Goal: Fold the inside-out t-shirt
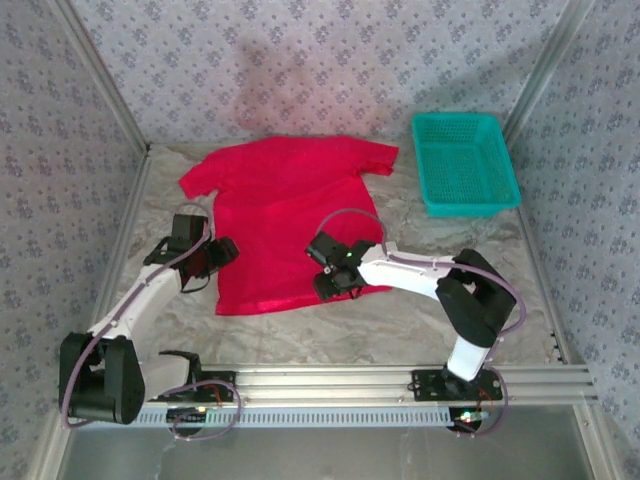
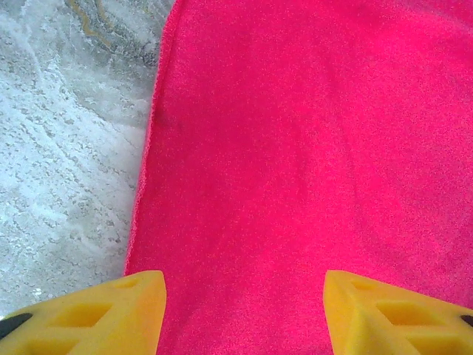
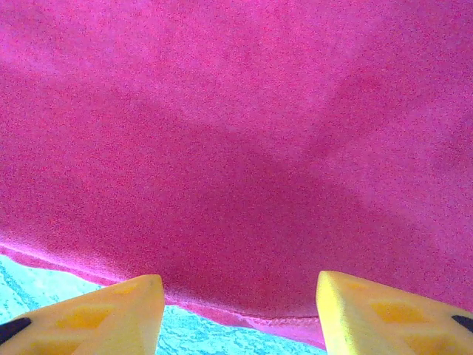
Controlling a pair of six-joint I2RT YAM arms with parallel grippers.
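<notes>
The inside-out t-shirt (image 1: 290, 215) is bright red and lies spread flat on the marble table (image 1: 400, 320), collar toward the far wall and both sleeves out. My left gripper (image 1: 222, 252) hovers at the shirt's left side edge, open. In the left wrist view its yellow fingers (image 2: 111, 318) straddle red cloth (image 2: 295, 148), with the side edge running under the left finger. My right gripper (image 1: 325, 268) is over the lower right part of the shirt, open. In the right wrist view the shirt's bottom hem (image 3: 244, 316) runs between the fingertips (image 3: 392, 314).
A teal mesh basket (image 1: 465, 165) stands at the back right, apart from the shirt's right sleeve. Patterned walls and metal posts close in the table on three sides. Bare marble (image 2: 66, 148) lies left of the shirt and along the near edge.
</notes>
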